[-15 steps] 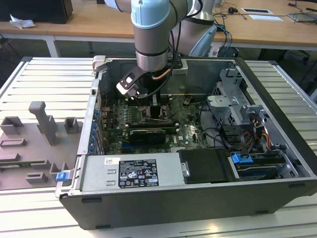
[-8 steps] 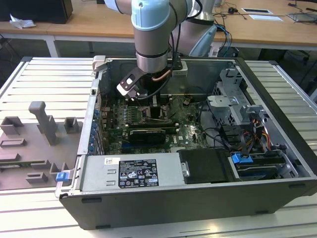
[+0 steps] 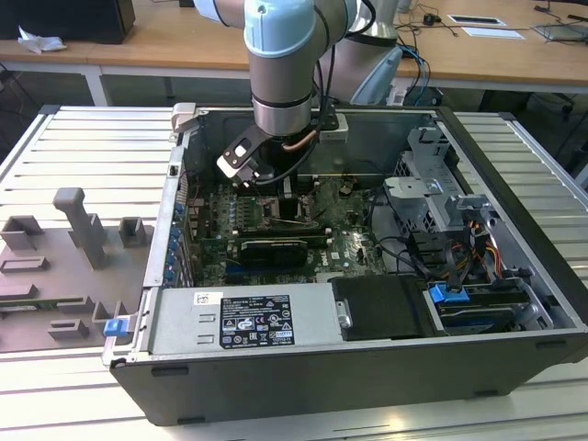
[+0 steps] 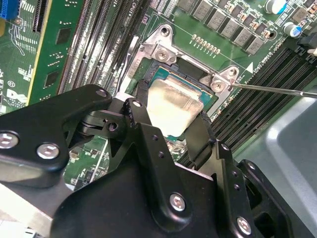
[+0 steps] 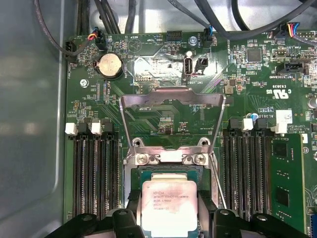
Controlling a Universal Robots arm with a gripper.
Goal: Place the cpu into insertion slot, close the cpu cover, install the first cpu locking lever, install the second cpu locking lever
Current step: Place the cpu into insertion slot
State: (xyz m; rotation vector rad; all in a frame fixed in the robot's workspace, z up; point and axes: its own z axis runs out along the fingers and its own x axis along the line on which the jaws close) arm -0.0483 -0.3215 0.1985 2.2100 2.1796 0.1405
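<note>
While the claw (image 4: 171, 118) is closed down to the width of the cpu (image 5: 168, 206), its fingers (image 4: 136, 111) against two opposite edges, I read it as gripping the chip by its sides so the pale metal top goes untouched. I see the cpu directly over the insertion slot (image 5: 171, 157), squared to the silvery rim; whether it is fully seated I cannot tell. Beyond it, the cpu cover (image 5: 171, 99) stands swung up off the socket, leaving the opening free from above. A thin locking lever (image 4: 277, 90) juts out sideways from the socket's corner, unlatched, as it must be for the cover to lift. Black memory slots (image 5: 94, 173) flank the socket on the green circuit board (image 5: 247, 84), inside the open computer case (image 3: 367, 386).
</note>
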